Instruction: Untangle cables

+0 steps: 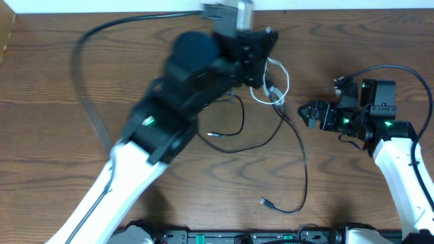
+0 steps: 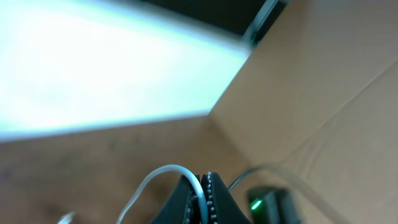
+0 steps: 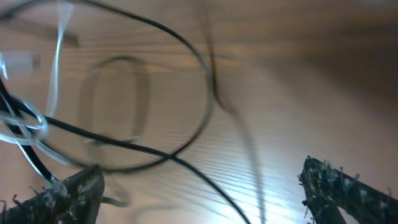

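- The left tool [image 2: 201, 182] is shut tight on the white cable [image 2: 163, 168], which arches up out of the jaws in a loop; it holds nothing else that shows.
- The right tool [image 1: 305, 114] stands wide open and empty, low over the surface [image 1: 47, 156] at the right, with its jaws facing left.
- The black cable lies at the far middle of the surface; the white loop hangs at the left tool and crosses the black cable [image 1: 305, 169] there, so they are not yet apart.
- The black cable's long run goes from that crossing toward the near edge, far to near, then curls back to a plug [image 1: 264, 201]; a second black end [image 1: 212, 134] lies further left, beside the left arm.
- The key relation: the crossing lies just left of the right tool, near its open jaws, and the black run passes in front of them; the right arm is plainly the nearer to the black cable, the left being taken up with the white.
- Judged from this, the coming move would call for the right tool to go left and close on black alone, clear of the white loop.
- Count: two cables, one white and one black; two black ends in view; the white ends are too blurred to count; two tools.
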`<action>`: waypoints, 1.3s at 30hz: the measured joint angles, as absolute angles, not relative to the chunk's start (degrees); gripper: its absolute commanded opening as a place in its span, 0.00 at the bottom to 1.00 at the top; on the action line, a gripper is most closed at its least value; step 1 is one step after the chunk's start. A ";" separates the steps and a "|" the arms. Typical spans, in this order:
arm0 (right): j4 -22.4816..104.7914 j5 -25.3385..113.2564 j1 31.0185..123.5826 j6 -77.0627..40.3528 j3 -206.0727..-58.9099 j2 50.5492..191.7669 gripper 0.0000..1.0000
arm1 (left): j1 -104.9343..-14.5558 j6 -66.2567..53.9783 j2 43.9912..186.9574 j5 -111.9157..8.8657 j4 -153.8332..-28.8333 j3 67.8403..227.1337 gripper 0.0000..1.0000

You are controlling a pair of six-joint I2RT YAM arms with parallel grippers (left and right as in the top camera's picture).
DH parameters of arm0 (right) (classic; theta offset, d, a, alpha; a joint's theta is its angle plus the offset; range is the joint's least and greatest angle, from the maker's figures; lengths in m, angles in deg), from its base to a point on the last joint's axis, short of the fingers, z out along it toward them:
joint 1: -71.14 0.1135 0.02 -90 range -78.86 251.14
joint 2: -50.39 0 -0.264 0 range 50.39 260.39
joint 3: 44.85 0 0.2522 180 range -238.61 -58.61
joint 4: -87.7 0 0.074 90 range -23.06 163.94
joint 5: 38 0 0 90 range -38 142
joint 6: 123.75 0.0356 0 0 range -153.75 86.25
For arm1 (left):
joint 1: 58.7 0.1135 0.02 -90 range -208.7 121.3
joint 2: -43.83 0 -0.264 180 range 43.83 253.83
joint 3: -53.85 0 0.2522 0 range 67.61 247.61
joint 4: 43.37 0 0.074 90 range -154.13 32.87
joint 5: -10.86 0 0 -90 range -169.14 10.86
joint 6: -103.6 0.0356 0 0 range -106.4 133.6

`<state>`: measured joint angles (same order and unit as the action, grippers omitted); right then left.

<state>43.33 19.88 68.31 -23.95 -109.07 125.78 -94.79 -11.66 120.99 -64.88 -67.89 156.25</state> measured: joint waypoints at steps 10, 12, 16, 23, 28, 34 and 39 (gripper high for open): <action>54.37 -0.40 68.92 -26.38 -109.44 115.73 0.99 | -87.49 -23.13 117.56 -59.26 -56.66 155.84 0.07; 54.48 -1.25 71.04 -26.18 -109.44 115.99 0.99 | -87.19 -25.14 117.56 -58.13 -55.65 155.84 0.07; 56.33 1.06 76.85 -23.56 -109.44 118.24 0.99 | -87.19 -27.35 117.56 -56.90 -54.71 155.81 0.08; 72.09 3.16 84.85 -17.24 -109.46 122.24 0.99 | -87.19 -32.07 117.67 -56.53 -47.50 155.49 0.07; 81.19 1.37 86.10 -15.80 -109.51 122.22 0.99 | -87.19 -34.43 117.54 -56.51 -39.54 155.46 0.07; 88.42 -1.54 84.85 -12.78 -109.51 122.11 0.93 | -87.21 -34.70 117.56 -57.34 -43.11 155.44 0.08; 88.42 -0.81 79.39 -8.69 -109.51 121.56 0.90 | -87.21 -35.02 117.61 -62.83 -38.47 155.27 0.07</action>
<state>88.42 -0.81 79.39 -8.69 -109.51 121.56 -87.21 -35.02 117.61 -62.83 -38.47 155.27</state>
